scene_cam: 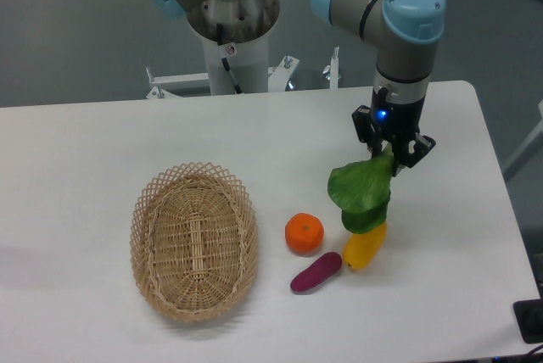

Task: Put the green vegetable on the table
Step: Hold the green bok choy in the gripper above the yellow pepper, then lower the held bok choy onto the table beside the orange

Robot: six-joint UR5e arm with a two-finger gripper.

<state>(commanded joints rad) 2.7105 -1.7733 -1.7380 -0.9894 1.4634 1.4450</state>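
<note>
My gripper: fingers clamped on the green vegetable, which hangs above the table, right of the orange. Yellow vegetable just right of the orange; wicker basket left.

Green vegetable aloft over the white tabletop

Broad dark leaves hang down, the top pinched in the hand.

The arm reaches down over the right side, its tool pointing downward, fingers closed.
</note>
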